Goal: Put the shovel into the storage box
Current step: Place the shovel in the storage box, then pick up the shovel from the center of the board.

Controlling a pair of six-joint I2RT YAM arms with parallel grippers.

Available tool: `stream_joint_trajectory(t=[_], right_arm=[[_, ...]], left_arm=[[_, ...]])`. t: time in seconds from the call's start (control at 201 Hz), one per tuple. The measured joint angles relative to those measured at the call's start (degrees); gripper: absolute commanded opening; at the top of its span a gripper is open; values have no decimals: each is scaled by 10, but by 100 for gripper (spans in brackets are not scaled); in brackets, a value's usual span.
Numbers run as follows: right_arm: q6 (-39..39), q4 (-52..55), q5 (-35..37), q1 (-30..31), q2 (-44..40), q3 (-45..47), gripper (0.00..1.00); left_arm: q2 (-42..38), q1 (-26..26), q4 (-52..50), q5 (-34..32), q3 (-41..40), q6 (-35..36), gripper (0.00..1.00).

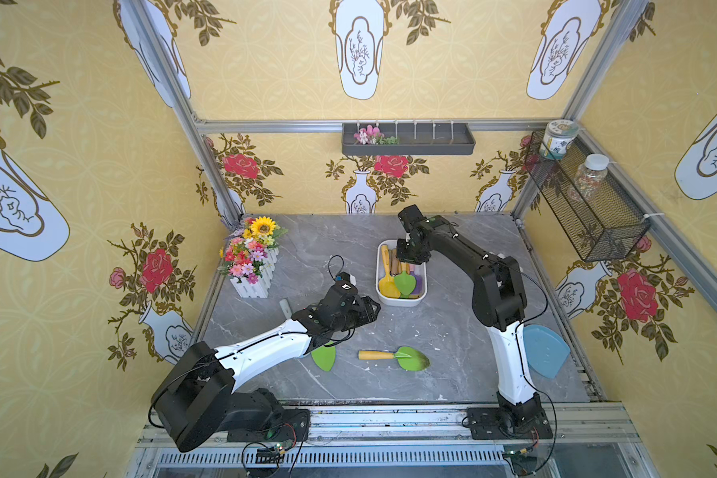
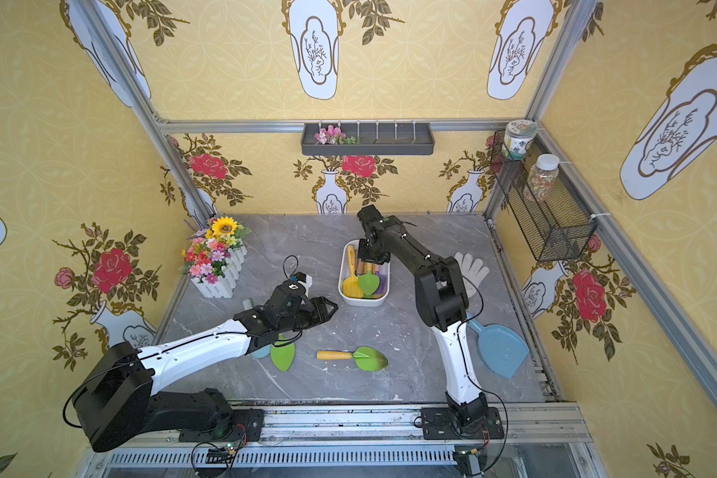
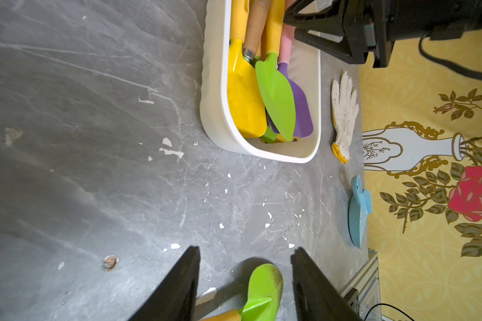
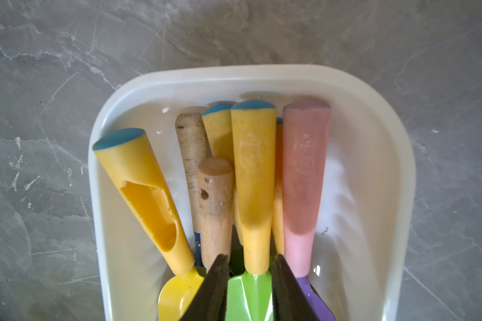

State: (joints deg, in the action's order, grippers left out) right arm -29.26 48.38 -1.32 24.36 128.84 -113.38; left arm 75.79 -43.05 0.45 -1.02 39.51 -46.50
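Storage box [image 1: 401,304]: one, mid table [image 1: 452,331].
Handles in it, counted in right wrist view: seven. Four yellow, two wood, one pink handle [image 4: 304,166]. Top views show mostly blades; the gripper covers some handles.
Right gripper [image 4: 249,257]: low over box, jaws narrowly parted astride yellow handle of green shovel [image 4: 248,294], which lies in box; gap shows on one side.
On table, two more: loose shovel [image 1: 394,358], and half-hidden shovel [image 1: 323,358] under left arm.
Left gripper [image 3: 246,248]: jaws well apart, empty.
Glove [image 2: 470,269]: one, seen in a top view and left wrist view.
Blue scoop [image 1: 545,349]: one.
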Motion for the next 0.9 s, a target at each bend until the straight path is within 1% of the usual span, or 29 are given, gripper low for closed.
stream_joint_trajectory(t=[0.269, 0.578, 0.896], right_arm=[[2, 0, 2, 3, -17, 14, 36], [6, -6, 9, 14, -82, 88, 38], [6, -34, 11, 37, -147, 167, 41]], left_arm=[[-1, 0, 0, 0, 0, 0, 57], [-12, 0, -6, -10, 0, 0, 57], [-25, 5, -52, -40, 3, -16, 57]])
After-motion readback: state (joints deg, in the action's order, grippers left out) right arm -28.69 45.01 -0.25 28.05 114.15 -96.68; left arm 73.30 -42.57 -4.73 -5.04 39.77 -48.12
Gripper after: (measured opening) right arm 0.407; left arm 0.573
